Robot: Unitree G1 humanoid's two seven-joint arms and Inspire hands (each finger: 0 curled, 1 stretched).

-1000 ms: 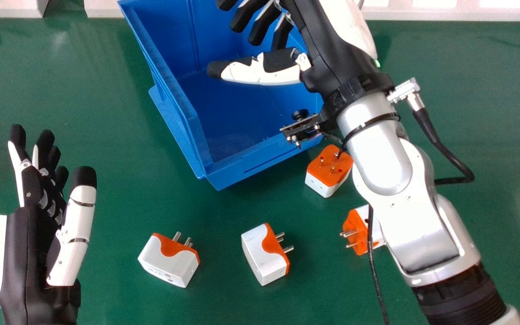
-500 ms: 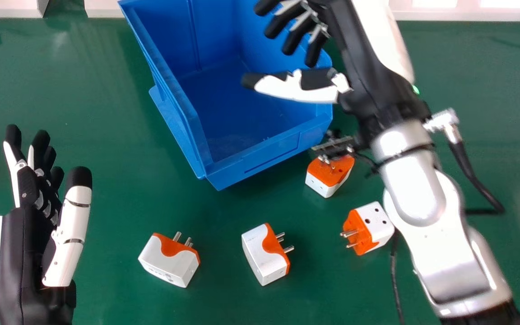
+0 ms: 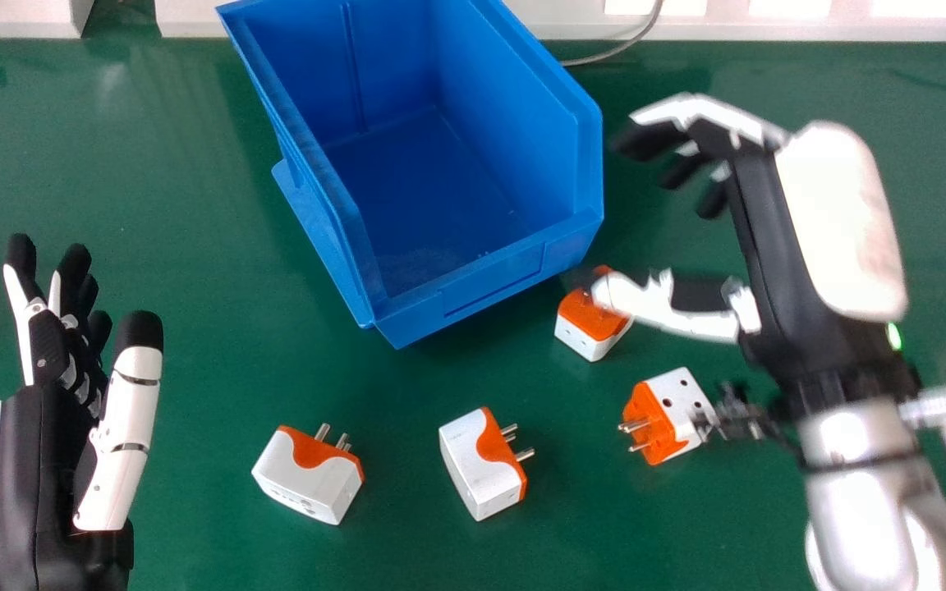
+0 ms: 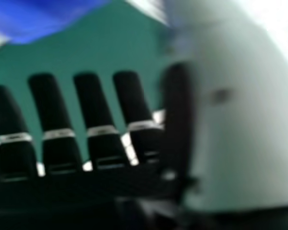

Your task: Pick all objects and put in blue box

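A green tabletop (image 3: 194, 345) spreads under everything, with a pale ledge (image 3: 810, 25) along its far edge. Over its right side is the right hand (image 3: 793, 271), slanting toward the view's upper left, well opened, the fingers gently bent and the thumb set wide of them, with nothing in its hold. The thumb's tip overlaps the box-side adapter (image 3: 584, 338) in the head view; whether they touch I cannot tell. That adapter sits just beside the box's near right corner, orange pin face upward, white body below.

Nearer the wrist, the right-hand adapter (image 3: 658, 423) lies with its pins toward the view's left and round holes in its white side. The middle adapter (image 3: 481, 468) has its long axis running from upper left to lower right, pins to the right. The left-hand adapter (image 3: 305, 484) has its long axis slanting gently down to the right, its pins aimed away from the robot. Both show glossy white bodies with a curved orange panel at the pin end.

Beyond the adapters, the blue box (image 3: 493, 287) stands open side up, lengthwise on a slant. The left hand (image 3: 46, 460) is at the view's left, open.
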